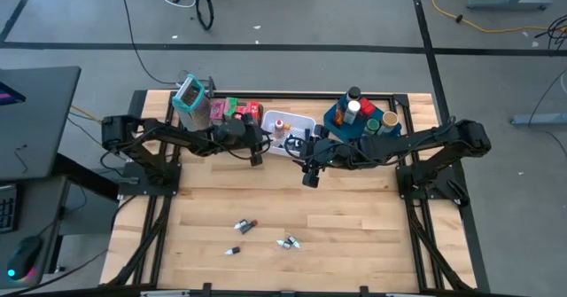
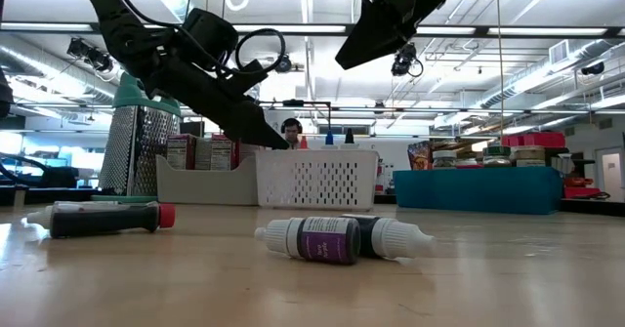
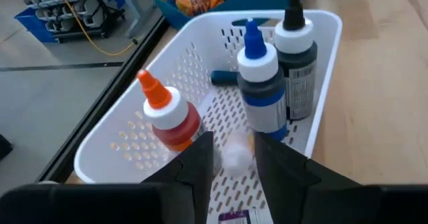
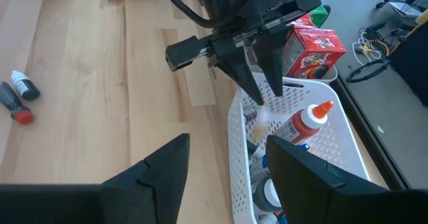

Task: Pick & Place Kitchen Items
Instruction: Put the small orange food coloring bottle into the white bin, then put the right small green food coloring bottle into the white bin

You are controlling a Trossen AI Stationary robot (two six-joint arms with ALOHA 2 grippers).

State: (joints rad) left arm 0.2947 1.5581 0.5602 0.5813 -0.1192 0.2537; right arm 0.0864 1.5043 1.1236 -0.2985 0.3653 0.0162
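- Left hand (image 3: 231,158) hangs over the white mesh basket (image 1: 301,120) at the worktop's (image 1: 354,235) 12 o'clock, fingers slightly apart above a small pale bottle (image 3: 235,154) dropping into the basket.
- Three bottles (image 3: 264,83) stand upright inside, caps up.
- Right hand (image 4: 224,160) hovers beside it, fingers apart, empty.
- Loose bottles (image 2: 337,239) lie sideways toward 6 o'clock.

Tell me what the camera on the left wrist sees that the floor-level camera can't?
Only the left wrist view looks down into the white mesh basket: an orange-capped bottle, a blue-capped bottle and a black-capped bottle stand inside, and a small pale item is falling below the left gripper's fingers. Only the low view shows the loose bottles and a dark tube lying on the table, plus the metal grater. Both show the basket and the left gripper.
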